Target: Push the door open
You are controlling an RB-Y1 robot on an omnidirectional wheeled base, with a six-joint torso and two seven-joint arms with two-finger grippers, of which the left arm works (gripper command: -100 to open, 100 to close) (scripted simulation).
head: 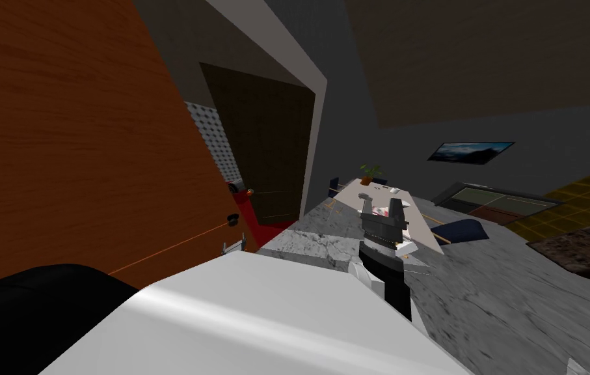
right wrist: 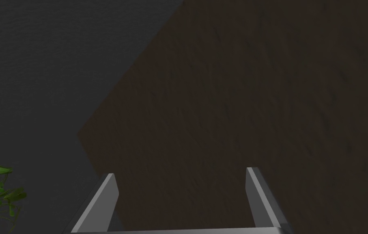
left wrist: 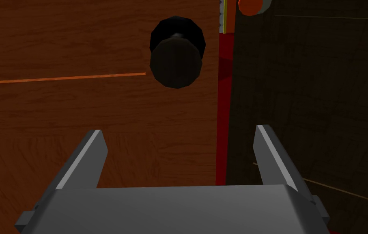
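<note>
My left claw (left wrist: pixel 179 130) is the near one, and its two blades stand wide apart with nothing between them. Straight ahead of it is the brown wooden door (left wrist: pixel 77 113), whose face fills most of what that hand looks at. I cannot tell whether my fingertips already touch the panel or stop just short of it.

Beyond the fingertips, roughly centred between the two blades, sits the black round knob (left wrist: pixel 176 57). It stands out from the panel, close to the door's free edge (left wrist: pixel 218 101). That edge is what matters. It runs along the same direction as my blades and falls between them, nearer the one that lies past the door. So one blade is over wood, and the other is over a red strip (left wrist: pixel 222 122) and a dark wooden surface (left wrist: pixel 308 101) behind.

I judge that the push should land on the panel beside the knob, so the claw needs to shift away from the edge or it may slip off.

My right claw (head: pixel 381 203) is raised well apart from the door, out toward the room, and its blades are spread and empty too. The left arm is plainly nearer, so I judge it should do the pushing.
</note>
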